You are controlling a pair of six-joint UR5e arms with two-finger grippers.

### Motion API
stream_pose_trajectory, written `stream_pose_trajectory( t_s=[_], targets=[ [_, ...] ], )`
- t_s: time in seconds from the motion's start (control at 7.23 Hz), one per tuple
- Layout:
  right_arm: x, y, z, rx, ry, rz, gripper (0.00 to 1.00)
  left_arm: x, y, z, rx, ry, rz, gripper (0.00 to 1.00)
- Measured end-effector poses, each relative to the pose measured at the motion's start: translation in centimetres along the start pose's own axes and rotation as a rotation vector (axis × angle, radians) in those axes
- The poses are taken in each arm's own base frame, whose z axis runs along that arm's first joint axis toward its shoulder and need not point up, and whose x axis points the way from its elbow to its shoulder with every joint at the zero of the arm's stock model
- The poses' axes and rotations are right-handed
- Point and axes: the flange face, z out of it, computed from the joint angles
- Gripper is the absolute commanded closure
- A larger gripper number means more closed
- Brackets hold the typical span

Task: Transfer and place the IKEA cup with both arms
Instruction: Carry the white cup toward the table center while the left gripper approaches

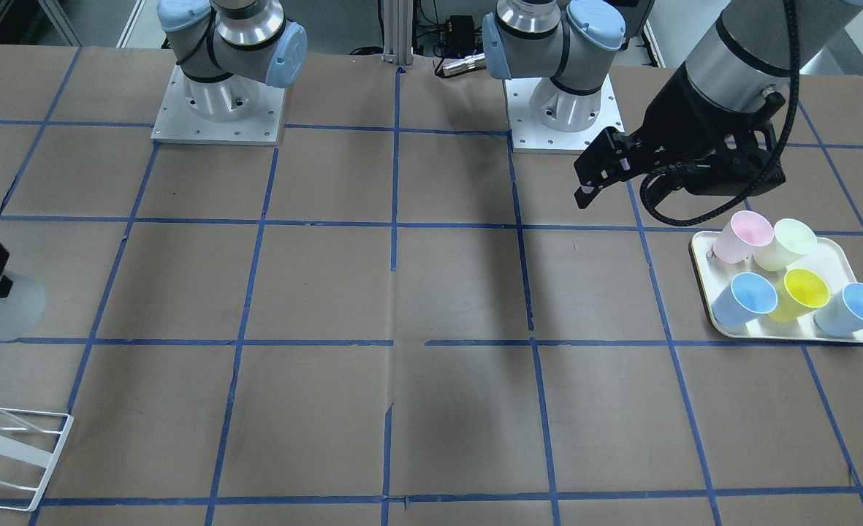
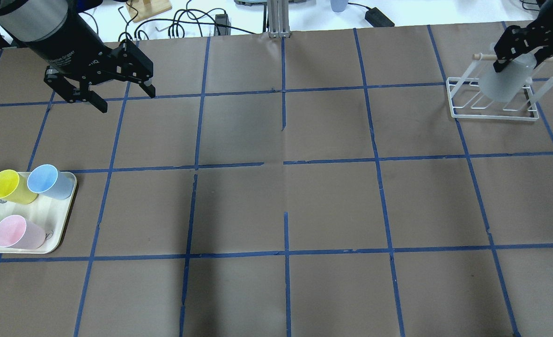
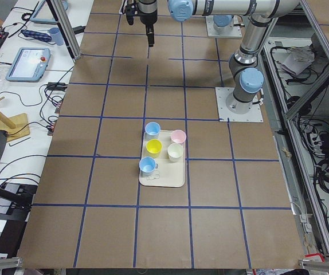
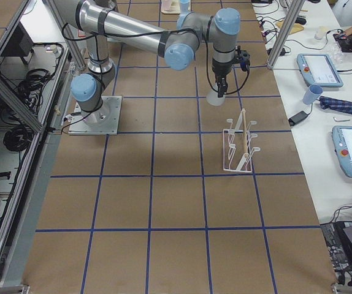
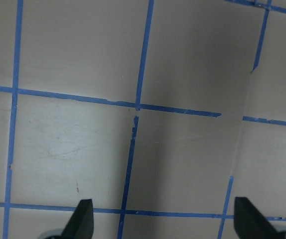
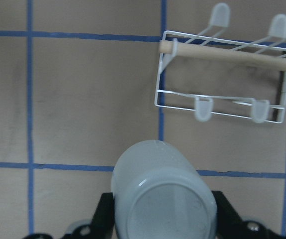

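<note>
The IKEA cup (image 2: 508, 83) is a pale grey-white tumbler. My right gripper (image 2: 519, 44) is shut on it near its base, with the mouth pointing away from the wrist. In the right wrist view the cup (image 6: 163, 199) sits between the black fingers (image 6: 103, 216). It also shows at the left edge of the front view (image 1: 4, 307), a little to the robot's side of the white wire rack (image 1: 14, 453). My left gripper (image 2: 126, 100) is open and empty, above bare table in the left wrist view (image 5: 163, 221).
The white wire rack (image 2: 491, 100) with a wooden rod stands at the far right; it also shows in the right wrist view (image 6: 217, 94). A cream tray (image 2: 65, 220) at the left holds two light blue cups and a yellow, a pink (image 2: 16, 232) and a pale green cup.
</note>
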Motion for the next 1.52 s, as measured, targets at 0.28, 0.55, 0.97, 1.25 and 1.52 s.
stream_pose_trajectory(
  t_s=[0.28,0.55,0.97,1.25,1.52],
  targets=[
    [-4.4,0.3,0.0,0.007,-0.318,0.025,0.88,-2.2,-0.3,0.5,-0.034,0.093,0.017,0.0],
    [-7.3,0.4,-0.2,0.023,-0.624,0.09,0.88,-5.2,-0.6,1.8,-0.049,0.303,-0.028,0.0],
    [-13.0,0.0,-0.7,0.04,-1.018,0.181,0.87,-6.8,-0.7,5.7,-0.038,0.737,-0.127,0.0],
    [-14.4,0.5,1.6,0.037,-1.188,0.255,0.87,-5.5,-1.1,6.4,0.002,1.023,-0.182,0.0],
    [-15.3,2.0,4.1,0.061,-1.3,0.301,0.87,-4.0,-2.0,6.3,0.077,1.236,-0.166,0.0]
  ],
)
